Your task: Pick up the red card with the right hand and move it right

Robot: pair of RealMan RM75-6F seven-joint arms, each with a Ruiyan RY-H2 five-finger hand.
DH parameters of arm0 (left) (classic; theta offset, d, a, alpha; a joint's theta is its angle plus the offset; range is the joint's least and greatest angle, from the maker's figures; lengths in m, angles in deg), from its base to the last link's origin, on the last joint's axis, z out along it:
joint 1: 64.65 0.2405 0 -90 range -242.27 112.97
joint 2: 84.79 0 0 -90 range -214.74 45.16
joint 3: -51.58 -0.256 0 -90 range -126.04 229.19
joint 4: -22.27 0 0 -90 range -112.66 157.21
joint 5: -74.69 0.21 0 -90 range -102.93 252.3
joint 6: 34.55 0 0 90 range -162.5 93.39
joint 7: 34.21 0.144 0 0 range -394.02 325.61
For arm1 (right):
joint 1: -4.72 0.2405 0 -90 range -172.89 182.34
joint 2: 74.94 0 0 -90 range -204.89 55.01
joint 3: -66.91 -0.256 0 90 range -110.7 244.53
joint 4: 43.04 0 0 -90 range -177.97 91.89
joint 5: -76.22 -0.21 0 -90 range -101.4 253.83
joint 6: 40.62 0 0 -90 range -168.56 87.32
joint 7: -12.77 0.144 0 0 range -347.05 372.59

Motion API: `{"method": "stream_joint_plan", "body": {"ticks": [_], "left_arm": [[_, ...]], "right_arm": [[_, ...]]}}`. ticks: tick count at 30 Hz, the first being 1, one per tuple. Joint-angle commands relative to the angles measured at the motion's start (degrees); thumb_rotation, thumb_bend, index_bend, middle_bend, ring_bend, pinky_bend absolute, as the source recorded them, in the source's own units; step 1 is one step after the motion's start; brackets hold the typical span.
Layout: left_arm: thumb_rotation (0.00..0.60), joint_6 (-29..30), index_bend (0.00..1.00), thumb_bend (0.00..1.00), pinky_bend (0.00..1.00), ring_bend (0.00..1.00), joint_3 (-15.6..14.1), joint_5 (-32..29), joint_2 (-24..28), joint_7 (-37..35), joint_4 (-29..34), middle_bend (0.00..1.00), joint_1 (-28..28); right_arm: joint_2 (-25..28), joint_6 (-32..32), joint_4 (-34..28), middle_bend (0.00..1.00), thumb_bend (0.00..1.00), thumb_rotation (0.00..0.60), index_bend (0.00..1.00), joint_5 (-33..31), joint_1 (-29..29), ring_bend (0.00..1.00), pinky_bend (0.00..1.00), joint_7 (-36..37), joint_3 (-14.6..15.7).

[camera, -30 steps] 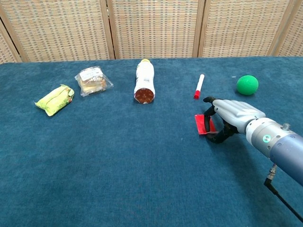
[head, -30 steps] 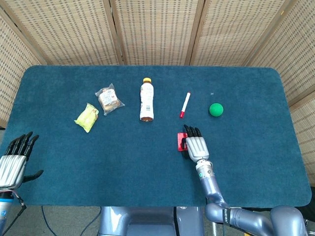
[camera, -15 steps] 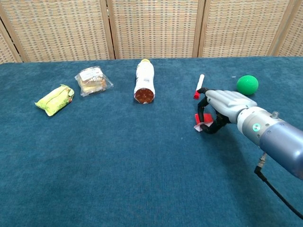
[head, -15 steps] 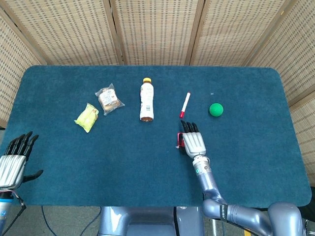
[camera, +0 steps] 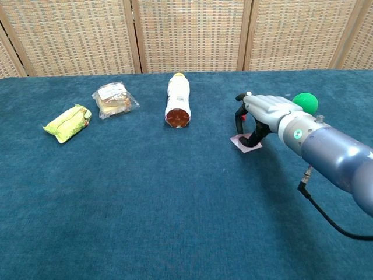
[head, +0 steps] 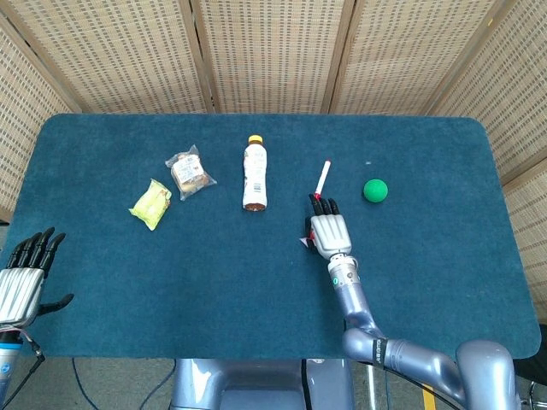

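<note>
Red card (camera: pixel 247 143) pinched in right hand (camera: pixel 263 112), above blue-carpeted table (head: pixel 256 273); wicker screens (head: pixel 265 51) behind.

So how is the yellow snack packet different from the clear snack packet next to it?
The yellow snack packet is opaque, so its contents are hidden; the clear snack packet shows brown food inside. The yellow snack packet lies nearer the table's left edge and closer to the robot; the clear snack packet lies further back, towards the bottle. Both lie flat on the blue table, untouched by either hand.
</note>
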Motion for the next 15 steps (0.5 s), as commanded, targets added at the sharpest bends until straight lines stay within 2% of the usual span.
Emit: {"method": "stream_joint_plan", "body": {"ticks": [1, 7, 15], "left_arm": [[0.600, 0.03, 0.00, 0.09, 0.07, 0.00, 0.04, -0.04, 0.00, 0.02, -0.01, 0.00, 0.00], [0.600, -0.10, 0.00, 0.09, 0.07, 0.00, 0.05, -0.15, -0.08, 0.22, -0.03, 0.00, -0.06], [0.600, 0.09, 0.00, 0.09, 0.07, 0.00, -0.06, 0.17, -0.09, 0.48, 0.17, 0.00, -0.05]], "right_arm": [[-0.01, 0.18, 0.47, 0.08, 0.59, 0.600, 0.63, -0.28, 0.71, 0.00, 0.00, -0.17, -0.59], [1.54, -1.29, -0.53, 0.08, 0.58, 0.600, 0.63, 0.05, 2.09, 0.00, 0.00, -0.42, -2.26], [5.31, -4.56, -5.98, 0.08, 0.58, 0.600, 0.62, 0.81, 2.03, 0.00, 0.00, -1.33, -3.03]]}}
